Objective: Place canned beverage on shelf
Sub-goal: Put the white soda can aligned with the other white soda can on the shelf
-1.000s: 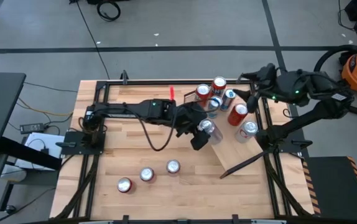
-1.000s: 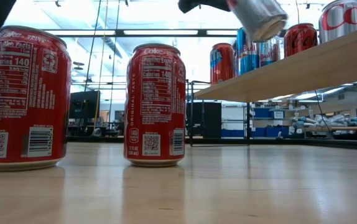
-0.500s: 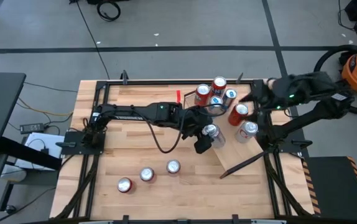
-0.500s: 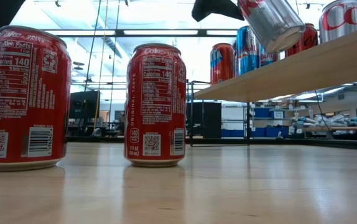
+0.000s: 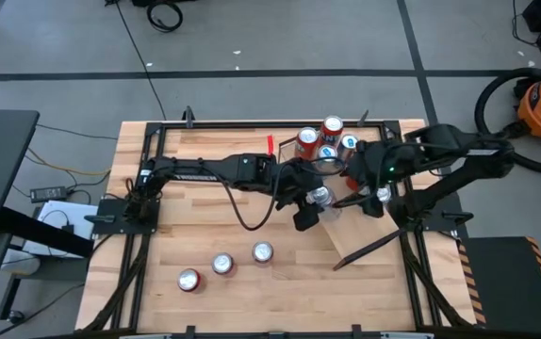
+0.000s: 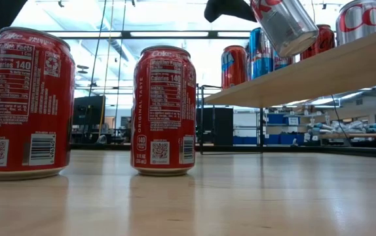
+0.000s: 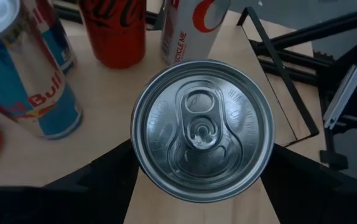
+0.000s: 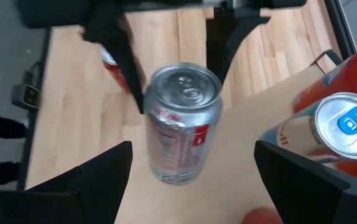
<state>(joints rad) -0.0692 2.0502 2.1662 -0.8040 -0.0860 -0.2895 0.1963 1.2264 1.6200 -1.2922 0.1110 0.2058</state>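
Observation:
A silver can point(image 5: 319, 197) hangs tilted over the sloped light wood shelf point(image 5: 351, 233), with my left gripper point(image 5: 314, 201) shut on it. In the left wrist view the can's top point(image 7: 202, 129) fills the middle, over the shelf board point(image 7: 104, 124). In the low view the can point(image 6: 285, 23) hangs just over the board point(image 6: 319, 72); whether its bottom touches, I cannot tell. My right gripper point(image 5: 353, 181) hovers open over the shelf, facing the can point(image 8: 180, 124) and apart from it. Several cans point(image 5: 332, 127) stand on the shelf's far part. My left gripper pinches the silver can's side wall point(image 8: 150, 99) between its two fingers point(image 8: 129, 68), on opposite sides of the upper half, below the top rim. The fingers come from the table's left, slanting down. The can is tilted, its top toward the table's left and its bottom over the shelf board.
Three cans point(image 5: 221, 265) stand upright on the planked tabletop near its front edge; two of them show red in the low view point(image 6: 164, 110). On the shelf stand a Red Bull can point(image 7: 32, 93), a red can point(image 7: 113, 31) and a white one point(image 7: 191, 28). Black frame rails point(image 5: 252, 125) run round the table.
My right gripper has swung down and toward the table's left, over the shelf toward the held can, turning as it went. Early in the second my left gripper carried the silver can a little right and lower over the shelf; since then it has kept still.

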